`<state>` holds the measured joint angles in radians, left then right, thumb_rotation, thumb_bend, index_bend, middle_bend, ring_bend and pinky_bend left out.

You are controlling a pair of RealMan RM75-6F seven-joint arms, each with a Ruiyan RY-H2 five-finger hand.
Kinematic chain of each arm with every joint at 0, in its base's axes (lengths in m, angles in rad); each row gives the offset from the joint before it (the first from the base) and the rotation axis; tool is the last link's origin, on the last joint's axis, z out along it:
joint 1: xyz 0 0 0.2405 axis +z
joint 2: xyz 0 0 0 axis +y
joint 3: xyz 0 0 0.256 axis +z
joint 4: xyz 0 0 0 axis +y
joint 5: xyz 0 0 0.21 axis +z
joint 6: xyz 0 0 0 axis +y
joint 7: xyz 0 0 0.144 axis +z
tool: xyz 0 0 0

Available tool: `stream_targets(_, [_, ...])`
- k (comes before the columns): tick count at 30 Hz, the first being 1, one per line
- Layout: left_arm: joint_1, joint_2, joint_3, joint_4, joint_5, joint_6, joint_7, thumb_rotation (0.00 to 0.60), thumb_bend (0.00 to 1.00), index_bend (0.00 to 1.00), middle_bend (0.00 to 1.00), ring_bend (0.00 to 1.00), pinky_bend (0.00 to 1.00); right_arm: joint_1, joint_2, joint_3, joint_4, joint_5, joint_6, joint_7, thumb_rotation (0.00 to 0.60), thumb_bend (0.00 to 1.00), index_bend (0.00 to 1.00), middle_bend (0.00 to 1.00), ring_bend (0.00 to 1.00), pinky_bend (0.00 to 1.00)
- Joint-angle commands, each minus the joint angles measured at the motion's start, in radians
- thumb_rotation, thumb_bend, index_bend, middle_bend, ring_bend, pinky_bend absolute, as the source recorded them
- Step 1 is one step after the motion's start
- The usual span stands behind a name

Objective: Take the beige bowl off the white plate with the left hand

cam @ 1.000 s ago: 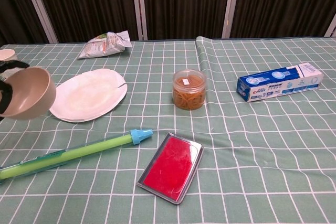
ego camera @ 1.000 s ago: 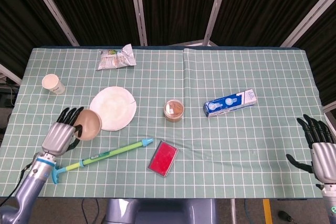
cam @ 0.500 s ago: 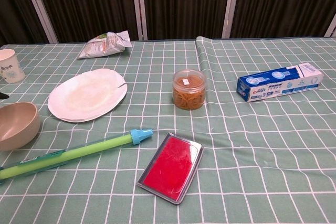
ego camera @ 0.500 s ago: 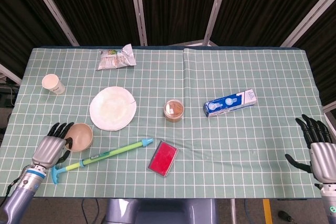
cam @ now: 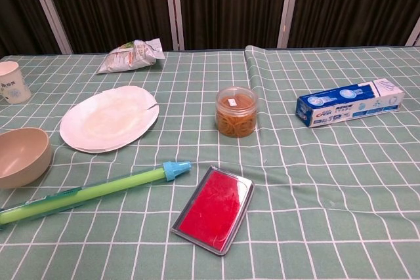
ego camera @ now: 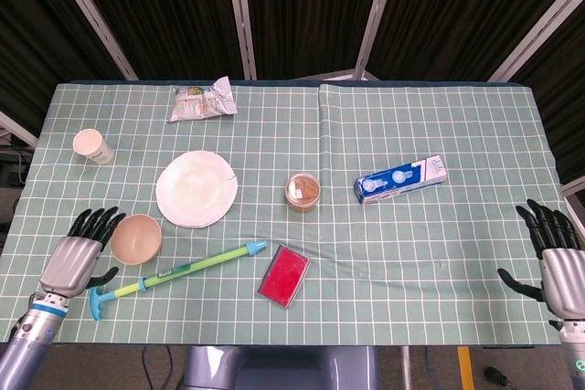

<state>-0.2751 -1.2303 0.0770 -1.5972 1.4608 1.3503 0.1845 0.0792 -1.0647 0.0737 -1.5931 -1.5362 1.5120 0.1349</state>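
Observation:
The beige bowl point(ego camera: 137, 237) point(cam: 22, 157) stands upright on the green checked cloth, just left of and nearer than the white plate point(ego camera: 196, 189) point(cam: 110, 118), which lies bare. My left hand point(ego camera: 73, 258) is a little to the left of the bowl, apart from it, fingers spread and holding nothing. It does not show in the chest view. At the table's near right corner my right hand point(ego camera: 553, 258) hangs open and holds nothing.
A green stick with a blue tip point(ego camera: 174, 269) point(cam: 92, 191) lies just before the bowl. A red tin point(ego camera: 284, 274), a jar point(ego camera: 303, 192), a toothpaste box point(ego camera: 400, 178), a paper cup point(ego camera: 91, 145) and a snack bag point(ego camera: 202, 100) lie around.
My left hand carried the bowl off the plate's left edge, set it down on the cloth, let go and drew back to the left. The right hand stayed put.

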Motion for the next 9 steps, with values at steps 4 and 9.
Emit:
stream_targets(4, [0.141,0.023,-0.044,-0.071,0.074,0.298,0.052,0.600,0.26,0.00,0.00,0.00,0.00,0.003,-0.006,-0.003,0.001,-0.006,-0.004,-0.020,0.600,0.09,0.07,0.00,0.00,0.00])
stream_targets(9, [0.164,0.034,-0.050,-0.069,0.049,0.294,0.038,0.600,0.25,0.00,0.00,0.00,0.00,0.004,-0.010,-0.004,0.002,-0.003,-0.008,-0.035,0.600,0.09,0.07,0.00,0.00,0.00])
